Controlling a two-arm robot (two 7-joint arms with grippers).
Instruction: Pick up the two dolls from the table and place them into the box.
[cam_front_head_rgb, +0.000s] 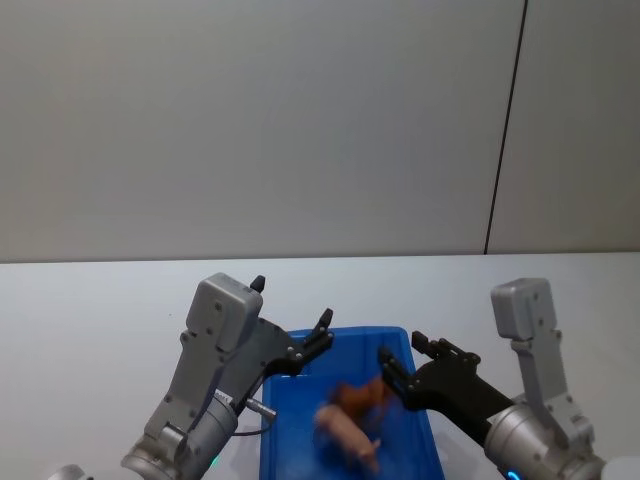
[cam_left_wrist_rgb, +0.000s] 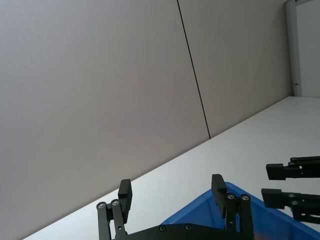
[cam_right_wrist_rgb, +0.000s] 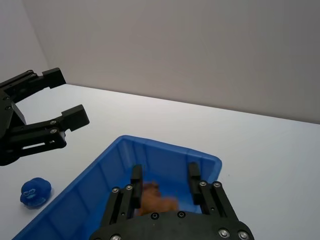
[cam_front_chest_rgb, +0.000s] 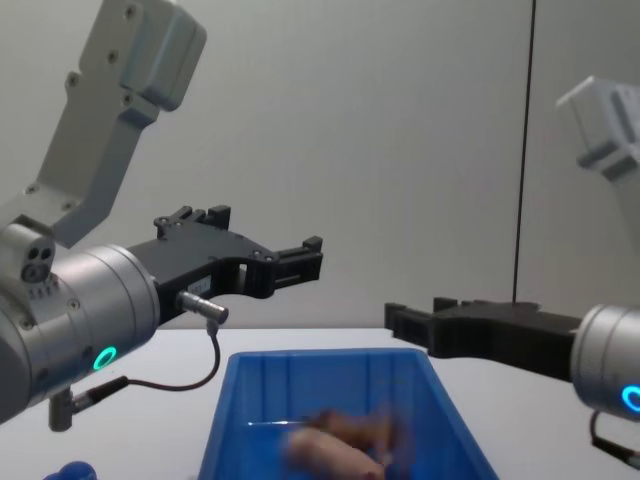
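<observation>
1. Two dolls, both inside the box (cam_front_head_rgb: 365, 340). The pink pig (cam_front_head_rgb: 348, 435) is toward the box's near end and the brown lion (cam_front_head_rgb: 362, 397) just beyond it. Both are blurred, so I cannot tell whether they touch.
2. Two grippers, both empty. The left gripper (cam_front_head_rgb: 291, 303) hovers above the box's left rim, fingers spread wide. The right gripper (cam_front_head_rgb: 402, 352) hangs over the box's right rim, fingers apart – the lion shows below, between them.
3. One small blue object (cam_right_wrist_rgb: 36, 191) lies on the table (cam_front_head_rgb: 480, 290), left of the box and apart from it.
4. Beyond the box's far rim, open white table runs to the grey wall (cam_front_head_rgb: 300, 120).
</observation>
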